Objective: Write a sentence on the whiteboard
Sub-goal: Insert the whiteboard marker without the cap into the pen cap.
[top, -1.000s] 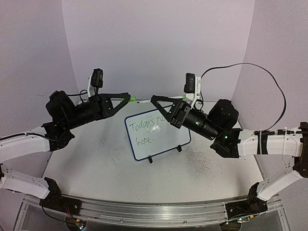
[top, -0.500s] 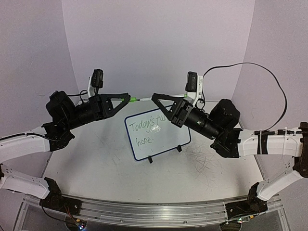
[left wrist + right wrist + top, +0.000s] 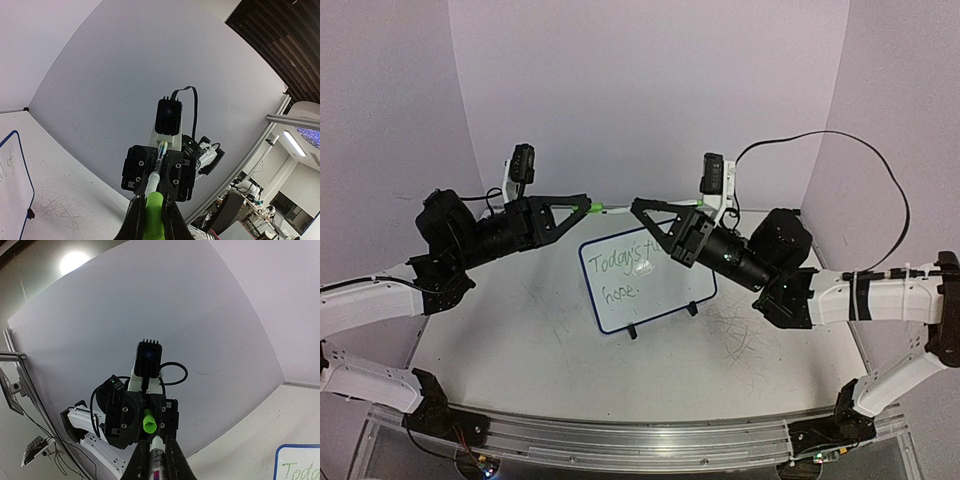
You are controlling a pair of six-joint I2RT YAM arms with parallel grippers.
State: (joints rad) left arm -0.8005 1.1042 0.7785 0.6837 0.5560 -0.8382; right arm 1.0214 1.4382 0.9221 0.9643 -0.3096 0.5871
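I have both arms raised over the table (image 3: 510, 340), tips facing each other. My left gripper (image 3: 585, 205) is clenched on a green cap (image 3: 593, 207). My right gripper (image 3: 637, 206), at 3 o'clock from it, is clamped on a white marker (image 3: 615, 210). The marker's nose meets the cap's mouth; I cannot tell whether it is seated.

The whiteboard (image 3: 660, 295) lies flat mid-table, at 6 o'clock beneath the two tips. The sentence (image 3: 620, 263) runs across it in green, in two lines. My right gripper hides the end of the top line, and the lower line reads "hope."
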